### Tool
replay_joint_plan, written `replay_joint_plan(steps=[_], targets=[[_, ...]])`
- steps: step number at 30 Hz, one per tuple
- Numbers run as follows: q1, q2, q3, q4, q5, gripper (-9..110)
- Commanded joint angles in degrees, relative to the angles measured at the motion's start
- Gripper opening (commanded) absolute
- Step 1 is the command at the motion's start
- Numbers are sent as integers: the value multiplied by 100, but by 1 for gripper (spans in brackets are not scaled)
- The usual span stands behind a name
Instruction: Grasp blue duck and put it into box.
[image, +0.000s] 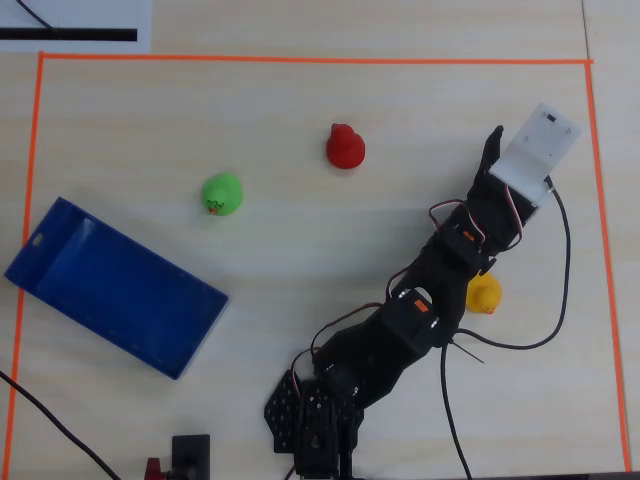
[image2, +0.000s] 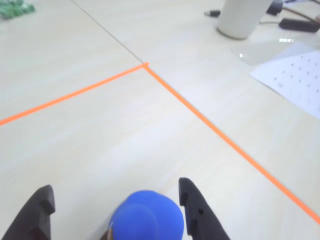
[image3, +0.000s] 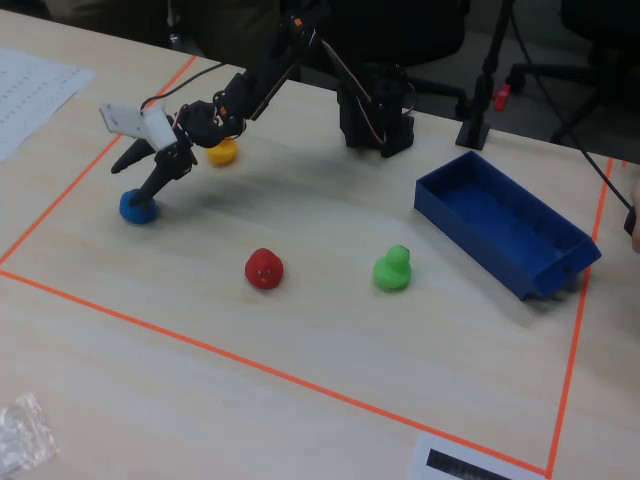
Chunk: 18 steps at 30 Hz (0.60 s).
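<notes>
Duck (image2: 146, 216) between open claw (image2: 116, 210) fingers

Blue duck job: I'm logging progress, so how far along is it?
Done: the gripper has reached the blue duck, fingers open on either side. In hand: closing on it; no grip yet. Left: lifting and carrying it to the blue box, which looks empty.

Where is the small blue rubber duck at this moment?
In the fixed view the small blue rubber duck sits at the left, near the orange tape line, between the open black claw fingers; the overhead view hides it.
</notes>
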Motion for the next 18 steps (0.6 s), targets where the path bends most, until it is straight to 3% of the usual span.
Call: replay_joint_plan(steps=[1, 13, 14, 16, 18], targets=[[26, -18, -70, -167, 44, 34], [-35, -809, -510, -193, 229, 32], [-26, -914, -580, -193, 229, 28], [0, -1055, -642, -246, 264, 5], [9, -1116, -633, -369, 378, 0]])
